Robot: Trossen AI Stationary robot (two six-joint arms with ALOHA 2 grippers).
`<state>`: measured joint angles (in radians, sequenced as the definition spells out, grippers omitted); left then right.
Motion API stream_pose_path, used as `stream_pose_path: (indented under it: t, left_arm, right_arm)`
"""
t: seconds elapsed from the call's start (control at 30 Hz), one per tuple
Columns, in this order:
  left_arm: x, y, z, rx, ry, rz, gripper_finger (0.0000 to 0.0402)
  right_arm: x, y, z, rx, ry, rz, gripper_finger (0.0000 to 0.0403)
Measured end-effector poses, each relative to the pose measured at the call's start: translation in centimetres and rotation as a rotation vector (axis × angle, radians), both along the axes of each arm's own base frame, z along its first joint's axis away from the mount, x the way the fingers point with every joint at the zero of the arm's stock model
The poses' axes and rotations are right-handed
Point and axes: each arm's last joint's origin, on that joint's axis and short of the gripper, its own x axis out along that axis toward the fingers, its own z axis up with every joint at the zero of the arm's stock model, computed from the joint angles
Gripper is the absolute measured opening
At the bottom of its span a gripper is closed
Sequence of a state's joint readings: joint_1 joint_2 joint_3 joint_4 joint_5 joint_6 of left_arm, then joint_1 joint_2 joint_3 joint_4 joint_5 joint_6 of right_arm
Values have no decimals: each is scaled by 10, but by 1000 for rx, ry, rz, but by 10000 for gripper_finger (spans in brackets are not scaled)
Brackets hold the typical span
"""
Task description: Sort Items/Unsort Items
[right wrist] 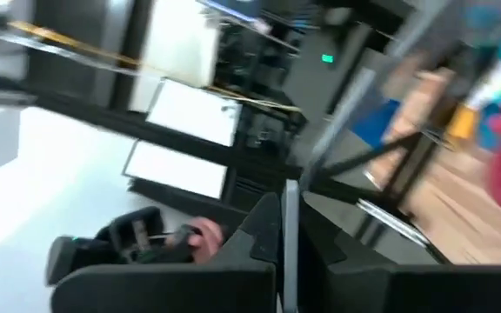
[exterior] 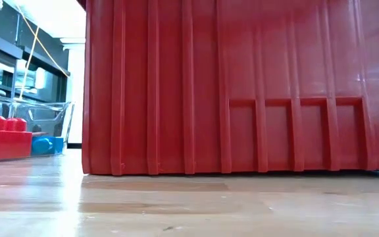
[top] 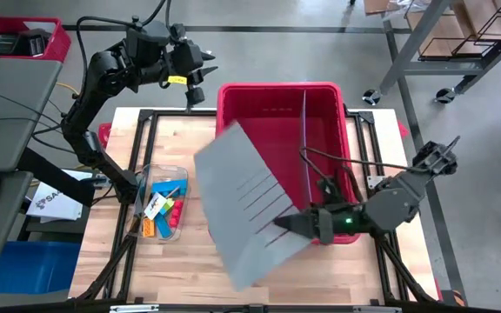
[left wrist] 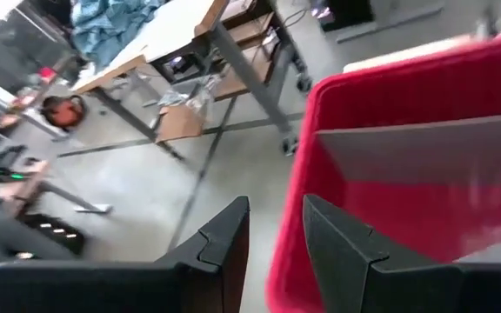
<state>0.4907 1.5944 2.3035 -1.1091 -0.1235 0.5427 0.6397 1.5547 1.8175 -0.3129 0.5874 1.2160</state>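
Items (top: 162,211) in tray | right hand (top: 287,223) clamps divider (top: 246,204) (tilted) | left hand (top: 200,83) part-open, empty

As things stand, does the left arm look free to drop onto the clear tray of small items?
Probably yes. The left tool hangs empty behind the red bin, and nothing covers the clear tray. The right tool, pinching the grey sheet, stays right of it.

Grey sheet (top: 246,204) covering red bin's (top: 281,94) left half, clear tray (top: 159,169) open above
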Motion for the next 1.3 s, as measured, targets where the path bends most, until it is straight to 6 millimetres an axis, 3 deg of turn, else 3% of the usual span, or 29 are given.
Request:
stream_pose_path:
  t: [0.17, 0.4, 0.63, 0.87, 0.97, 1.1, 1.3]
  left_arm:
    - [4, -9, 0, -171, -98, -85, 108]
    - [14, -32, 2, -452, -222, -193, 108]
    - [23, -57, 5, -711, -337, -148, 108]
    - [28, -70, 15, -857, -475, -147, 108]
    - [29, -73, 21, -876, -519, -203, 108]
    - [31, -74, 25, -876, -562, -220, 108]
    - [32, -77, 26, -877, -572, -225, 108]
  right_arm:
    - [18, 2, 5, -154, -145, 79, 0]
    - [20, -17, 22, -437, -297, 30, 0]
    - [0, -49, 45, -553, -336, -95, 1]
    - [-22, -65, 63, -639, -403, -122, 1]
    - [-23, -67, 59, -618, -305, -215, 1]
    - [-23, -63, 38, -601, -37, -368, 1]
    - [-52, -57, 4, -490, 236, -466, 1]
